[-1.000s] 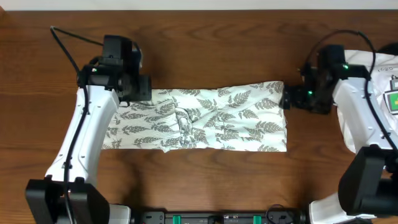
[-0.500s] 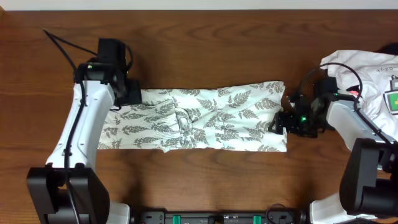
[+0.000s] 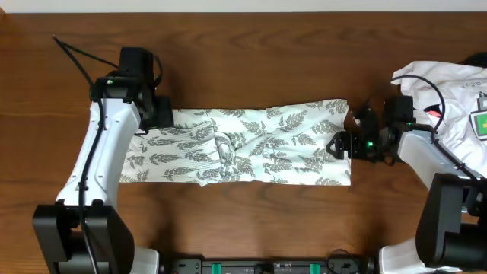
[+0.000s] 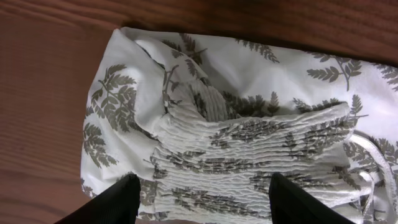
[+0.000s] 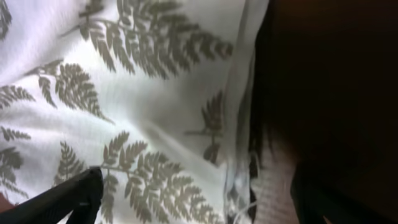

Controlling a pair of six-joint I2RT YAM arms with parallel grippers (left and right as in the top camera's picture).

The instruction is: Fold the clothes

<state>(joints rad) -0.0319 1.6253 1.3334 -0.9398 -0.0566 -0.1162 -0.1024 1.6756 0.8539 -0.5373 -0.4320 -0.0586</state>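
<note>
Along the middle of the table (image 3: pixel 251 61): clothes (image 3: pixel 251 148), lying in a rumpled band. Probably light, thin and limp; bound to sag and bunch, so best pinched at end corners or hems, both layers together. Over the smocked left end, left gripper (image 4: pixel 202 186), fingers parted, clasping nothing. At the right hem, right gripper (image 5: pixel 196 180), spread wide, likewise empty.

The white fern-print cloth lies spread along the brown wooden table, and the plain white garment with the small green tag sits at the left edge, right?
No: the plain white garment with the small green tag sits at the right edge, as the overhead view shows. The white fern-print cloth does lie spread along the brown wooden table.
</note>
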